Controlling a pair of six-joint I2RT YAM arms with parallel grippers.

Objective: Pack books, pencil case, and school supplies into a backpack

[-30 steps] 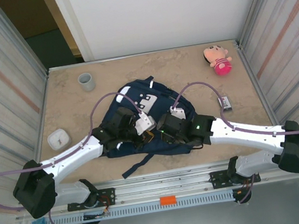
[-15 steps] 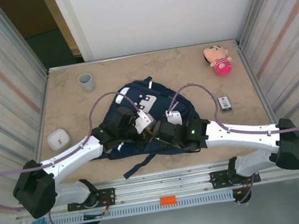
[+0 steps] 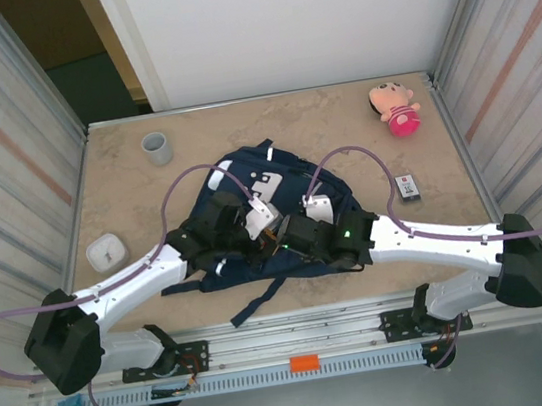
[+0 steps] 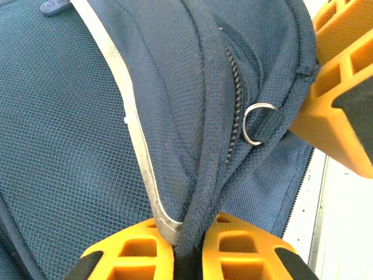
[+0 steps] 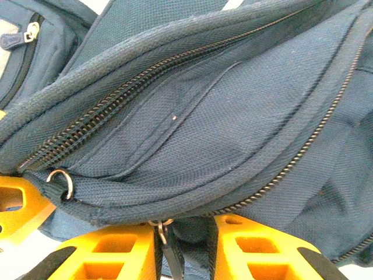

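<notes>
Backpack rim (image 4: 204,146), clamped by the left end effector (image 4: 189,245), should be held taut. Right end effector's (image 5: 180,245) hold on the zip pull (image 5: 169,254) cannot be told.

Lit evenly and softly from above. Bright on the pale table (image 3: 341,122), with faint shadows around the backpack (image 3: 284,166). Dim in the upper left of the top view. Sharp on the weave in both wrist views, softer at the bottom edge. Washed out white at the lower right of the left wrist view.
</notes>
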